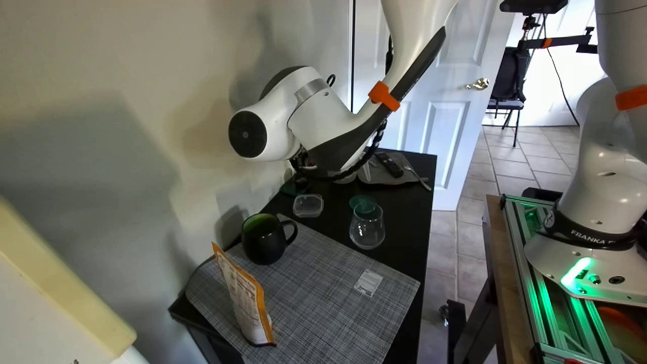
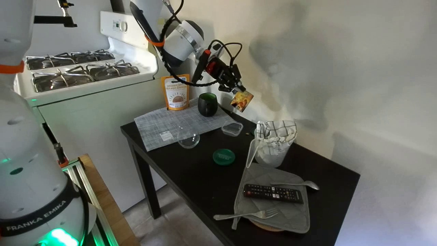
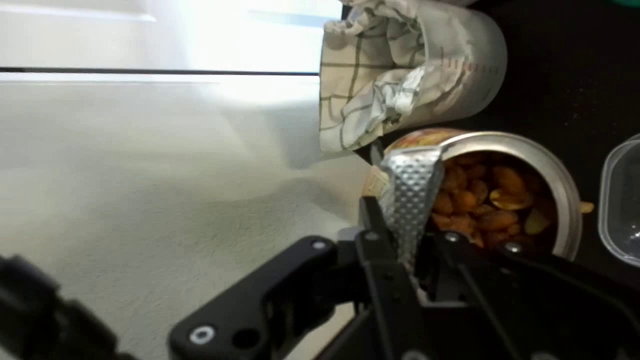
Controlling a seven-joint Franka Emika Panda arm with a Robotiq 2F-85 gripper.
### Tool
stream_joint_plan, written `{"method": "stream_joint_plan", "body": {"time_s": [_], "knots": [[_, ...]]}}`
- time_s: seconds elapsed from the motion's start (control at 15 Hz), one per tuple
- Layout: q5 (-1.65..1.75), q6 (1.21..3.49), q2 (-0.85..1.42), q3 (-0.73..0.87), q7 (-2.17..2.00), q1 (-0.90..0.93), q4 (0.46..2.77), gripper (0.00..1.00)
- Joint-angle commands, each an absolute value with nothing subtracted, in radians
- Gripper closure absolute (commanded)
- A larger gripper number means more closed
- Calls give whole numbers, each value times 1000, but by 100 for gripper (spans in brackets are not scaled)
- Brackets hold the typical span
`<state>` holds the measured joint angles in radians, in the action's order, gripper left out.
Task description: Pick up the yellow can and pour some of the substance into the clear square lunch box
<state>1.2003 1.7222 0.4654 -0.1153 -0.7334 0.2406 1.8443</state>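
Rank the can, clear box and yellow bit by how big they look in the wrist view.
1. Can, though nearer than the box
2. Clear box, cut off, so its full size is unsure
3. Yellow bit

In an exterior view, the yellow can (image 2: pixel 242 101) between one and two o'clock is mottled orange and red; the lunch box (image 2: pixel 232 128) at four, colourless. The pouch (image 2: pixel 176 94) at ten is orange around white, the mug (image 2: pixel 207 107) at eleven black with green inside. Dark checks cross the white cloth (image 2: pixel 278 128) at three. In the wrist view, the can's contents (image 3: pixel 480 200) are orange-brown, its rim (image 3: pixel 569 215) silver.
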Motion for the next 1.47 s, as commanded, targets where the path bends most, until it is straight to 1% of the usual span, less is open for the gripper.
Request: {"method": "stream_joint_plan", "body": {"time_s": [0.0,0.2,0.53,0.73,1.07,1.4], "knots": [[1201,1569,528,-116,-703,282,1766,96],[1219,1544,560,-112,-686,280,1735,96],[1271,1575,614,-88,-662,257,1689,96],[1290,1492,653,-70,-616,271,1642,96],[1321,1434,687,-74,-541,285,1602,96],[1376,1444,706,-81,-471,295,1592,96]]}}
